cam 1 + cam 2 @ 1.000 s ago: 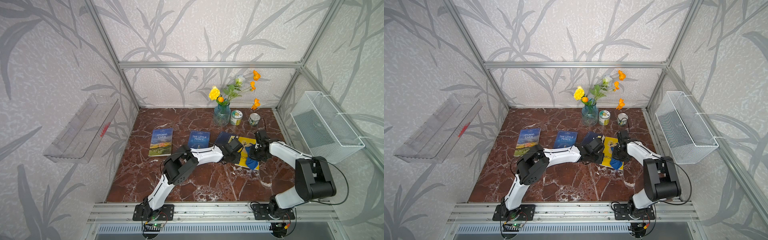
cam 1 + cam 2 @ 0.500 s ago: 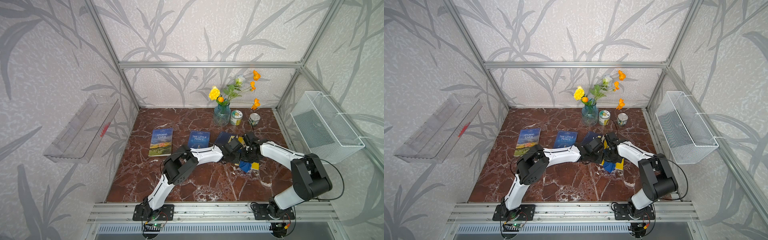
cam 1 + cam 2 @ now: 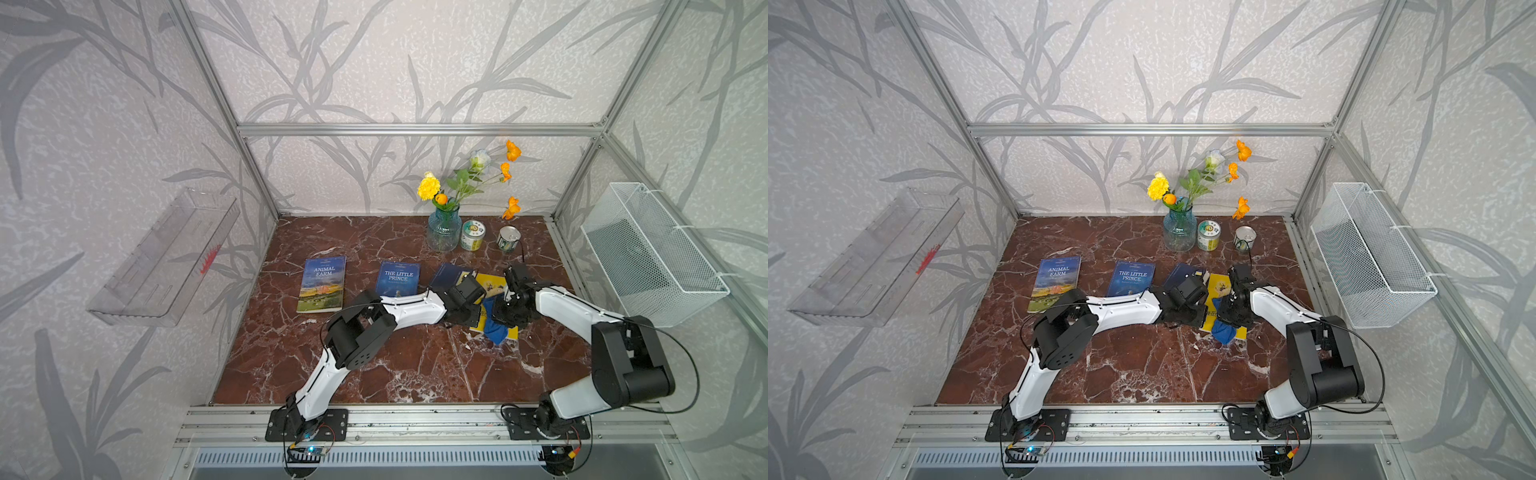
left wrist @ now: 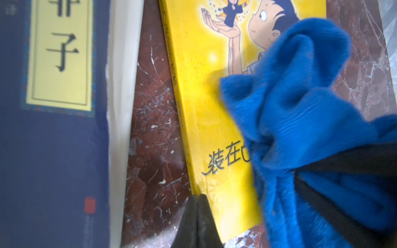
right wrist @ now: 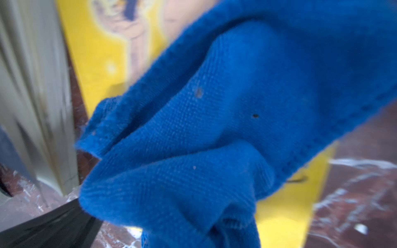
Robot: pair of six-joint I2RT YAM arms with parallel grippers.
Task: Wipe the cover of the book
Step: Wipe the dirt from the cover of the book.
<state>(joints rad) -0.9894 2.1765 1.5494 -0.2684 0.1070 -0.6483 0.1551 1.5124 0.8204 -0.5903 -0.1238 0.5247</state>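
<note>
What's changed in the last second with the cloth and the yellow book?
The right gripper, shut on the blue cloth, dragged it across the yellow book toward the left gripper, then partly back. The left gripper stayed shut at the book's side; nothing else moved.

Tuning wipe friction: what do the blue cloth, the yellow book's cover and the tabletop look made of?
Blue cloth: soft woven or knitted fabric, matte; fine ribbed weave and fuzzy edges.
Yellow book cover: smooth coated paper or card, probably laminated; slight sheen.
Tabletop: glossy red-brown marble look with white veins; real stone or printed film, cannot tell.
</note>
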